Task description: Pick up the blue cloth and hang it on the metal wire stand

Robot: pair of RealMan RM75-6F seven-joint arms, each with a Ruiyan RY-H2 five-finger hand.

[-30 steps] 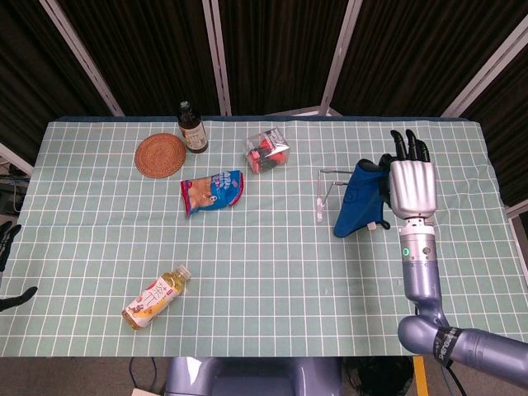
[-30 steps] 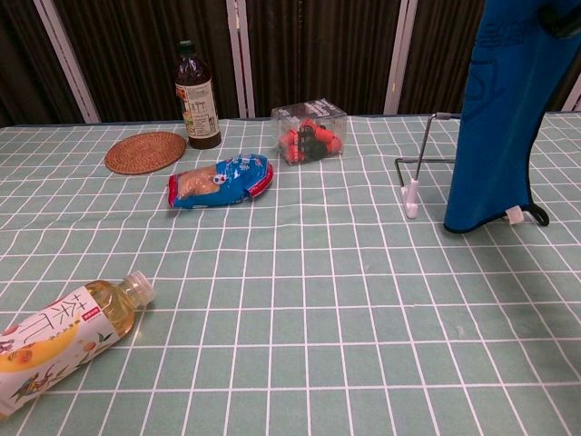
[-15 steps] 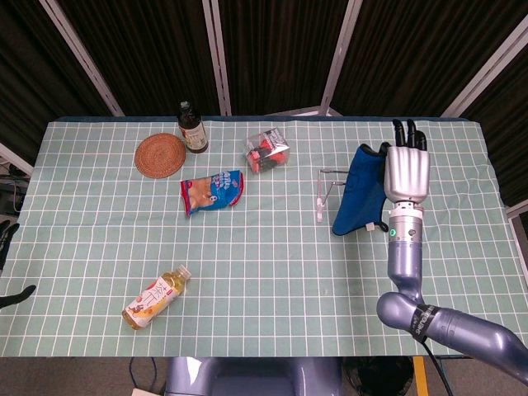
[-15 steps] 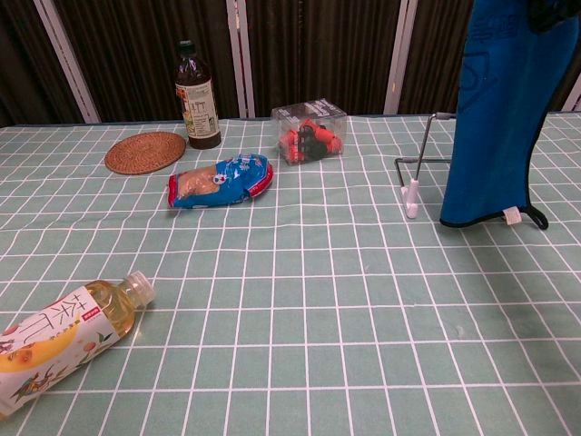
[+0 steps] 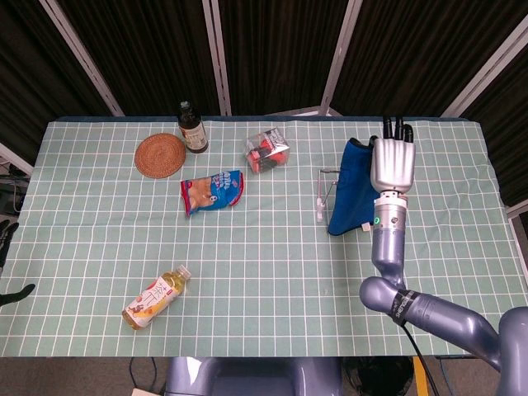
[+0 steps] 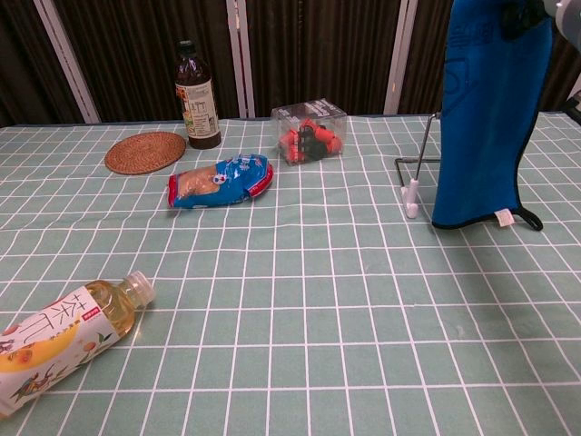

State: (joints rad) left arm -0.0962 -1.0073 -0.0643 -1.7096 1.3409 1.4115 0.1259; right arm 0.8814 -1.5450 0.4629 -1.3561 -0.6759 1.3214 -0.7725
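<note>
The blue cloth [image 5: 351,186] hangs straight down from my right hand [image 5: 393,162], which grips its top edge above the table's right side. In the chest view the blue cloth [image 6: 486,118] drapes in front of the right part of the metal wire stand [image 6: 423,145], its lower hem with a white tag just above the table. The metal wire stand [image 5: 323,188] rises just left of the cloth, its top bar close to the cloth's upper part; I cannot tell whether they touch. Only dark fingertips of my left hand [image 5: 7,231] show at the far left edge, apart and holding nothing.
A dark bottle [image 5: 192,128] and a round woven coaster [image 5: 160,154] stand at the back left. A clear box of red items [image 5: 266,151] and a blue snack bag [image 5: 213,191] lie mid-table. A tea bottle [image 5: 155,297] lies near the front left.
My right hand has carried the hanging cloth leftward and toward the back, closer over the wire stand. The other objects have not moved.
</note>
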